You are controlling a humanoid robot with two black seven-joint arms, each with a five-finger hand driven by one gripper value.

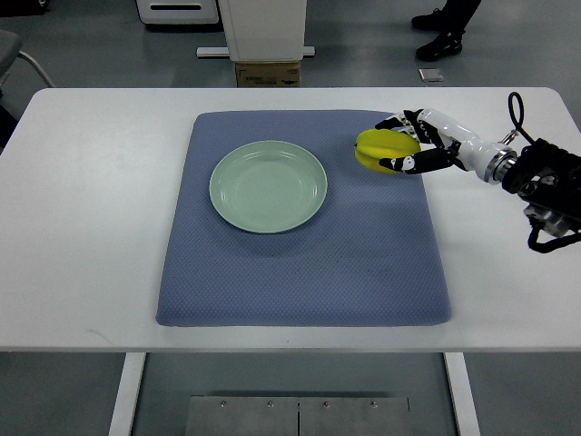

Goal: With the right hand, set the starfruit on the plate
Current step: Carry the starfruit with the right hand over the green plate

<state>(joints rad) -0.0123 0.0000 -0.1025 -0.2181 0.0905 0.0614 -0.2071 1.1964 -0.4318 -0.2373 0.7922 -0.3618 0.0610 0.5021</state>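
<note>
A yellow starfruit is at the right part of the blue mat, to the right of the pale green plate. My right hand comes in from the right edge and its fingers are curled around the starfruit. I cannot tell whether the fruit is lifted or resting on the mat. The plate holds nothing. The left arm is out of view.
The mat lies on a white table. A cardboard box and a white machine base stand beyond the table's far edge. A person's shoes show at the top right.
</note>
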